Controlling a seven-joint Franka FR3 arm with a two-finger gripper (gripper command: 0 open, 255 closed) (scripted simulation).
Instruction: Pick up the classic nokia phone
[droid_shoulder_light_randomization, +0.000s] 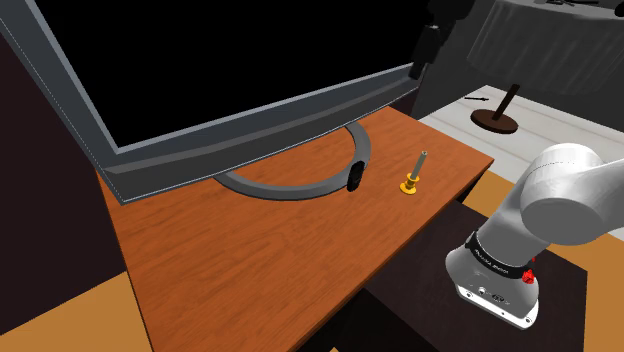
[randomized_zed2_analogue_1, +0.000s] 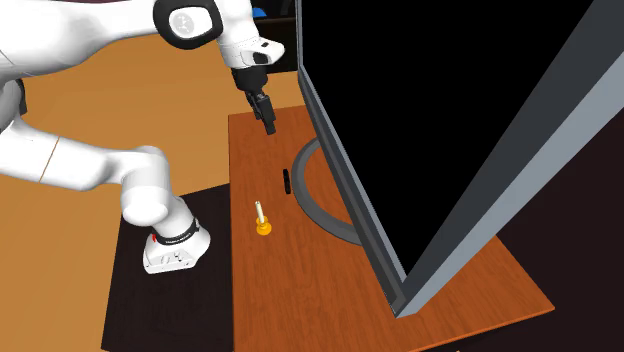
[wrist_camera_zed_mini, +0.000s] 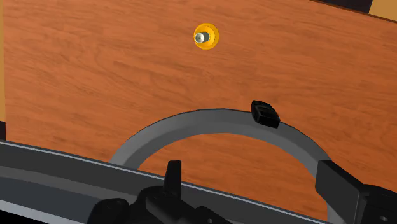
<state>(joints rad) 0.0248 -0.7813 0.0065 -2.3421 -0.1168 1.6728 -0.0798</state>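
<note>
The phone (droid_shoulder_light_randomization: 354, 177) is a small black handset standing upright on the wooden table (droid_shoulder_light_randomization: 250, 260), leaning against the outer rim of the TV's grey ring foot (droid_shoulder_light_randomization: 290, 187). In the second exterior view the phone (randomized_zed2_analogue_1: 287, 181) shows as a thin dark sliver. My gripper (droid_shoulder_light_randomization: 418, 68) hangs high above the table's far end, well apart from the phone. Seen from the second exterior view, the gripper (randomized_zed2_analogue_1: 270, 124) points downward near the TV's edge. In the wrist view the fingers (wrist_camera_zed_mini: 173, 177) stand apart around nothing, the gripper (wrist_camera_zed_mini: 254, 184) open, with the phone (wrist_camera_zed_mini: 264, 113) ahead of it on the ring.
A large flat TV (droid_shoulder_light_randomization: 220, 70) fills the table's back side. A candle in a yellow holder stands beside the phone. A lamp with a wide grey shade and a dark round foot (droid_shoulder_light_randomization: 495, 122) stands beyond. Bare wood lies toward the shoulder view's lower left.
</note>
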